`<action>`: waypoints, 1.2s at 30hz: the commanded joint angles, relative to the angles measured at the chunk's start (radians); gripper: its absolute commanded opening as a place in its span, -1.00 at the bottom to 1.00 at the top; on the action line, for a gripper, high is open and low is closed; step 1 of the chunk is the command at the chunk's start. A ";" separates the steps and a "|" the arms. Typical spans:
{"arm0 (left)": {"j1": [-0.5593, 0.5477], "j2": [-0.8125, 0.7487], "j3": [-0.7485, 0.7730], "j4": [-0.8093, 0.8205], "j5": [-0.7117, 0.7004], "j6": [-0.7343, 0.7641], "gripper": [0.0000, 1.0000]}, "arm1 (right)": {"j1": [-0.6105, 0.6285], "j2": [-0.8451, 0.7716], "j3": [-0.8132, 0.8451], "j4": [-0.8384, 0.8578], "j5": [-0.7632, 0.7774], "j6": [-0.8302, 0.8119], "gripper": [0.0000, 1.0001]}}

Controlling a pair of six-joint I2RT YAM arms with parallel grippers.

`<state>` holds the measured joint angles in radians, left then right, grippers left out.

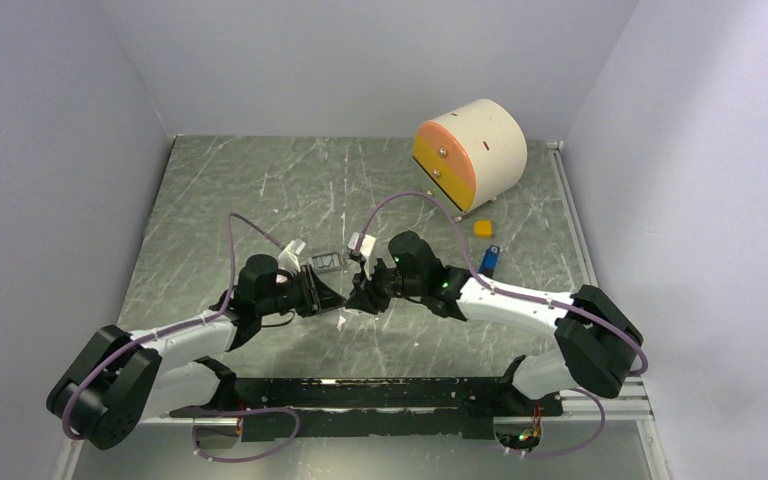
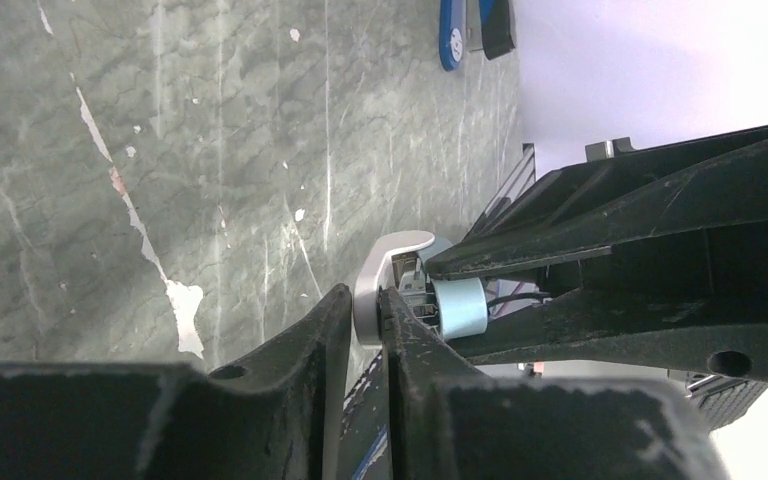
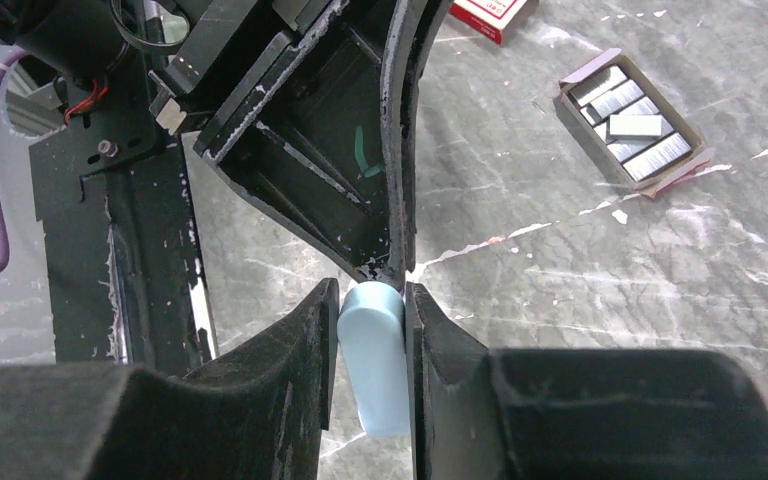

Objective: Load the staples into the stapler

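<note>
well, the two arms meet over the middle of the tabletop (image 1: 260, 180), claw tips facing each other. the left claw (image 2: 365, 303) is clamped on the white end of the short pale-blue-and-white stapler (image 2: 457, 306), its fingers almost together with only the thin white tab between them. the right claw (image 3: 372, 300) pinches the pale-blue end of the same piece from the other side, both pads flat against it, so the piece is held off the surface between the two.

another blue object lies on the tabletop well off to the right, beside the right forearm, touched by neither claw; a small yellow block (image 1: 482, 227) sits just beyond it. the staples (image 3: 660, 150) rest as grey strips in an open cardboard tray (image 3: 566, 90) on the tabletop, just beyond the claws in the top view. a red-and-white box (image 3: 490, 12) lies near the tray, only its edge showing in the right wrist view.
</note>
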<state>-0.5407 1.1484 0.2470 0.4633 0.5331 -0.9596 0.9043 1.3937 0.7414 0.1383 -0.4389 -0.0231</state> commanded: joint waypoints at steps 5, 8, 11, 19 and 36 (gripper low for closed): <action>-0.011 0.033 0.019 0.029 0.078 0.037 -0.90 | 0.000 -0.017 -0.013 0.094 0.017 0.022 -0.76; -0.011 0.010 0.025 0.011 0.045 0.046 -0.90 | -0.006 -0.039 -0.034 0.096 0.046 0.022 -0.76; -0.011 -0.014 0.035 -0.009 0.025 0.051 -0.90 | -0.028 -0.084 -0.073 0.110 0.081 0.057 -0.76; -0.011 -0.091 0.074 -0.124 -0.040 0.075 -0.90 | -0.061 -0.216 -0.191 0.159 0.193 0.140 -0.73; -0.010 -0.181 0.167 -0.270 -0.176 0.101 -0.90 | -0.061 -0.271 -0.333 0.175 0.400 0.433 -0.49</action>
<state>-0.5461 1.0050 0.3588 0.2218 0.3794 -0.8818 0.8703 1.1007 0.4461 0.3546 -0.1917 0.3374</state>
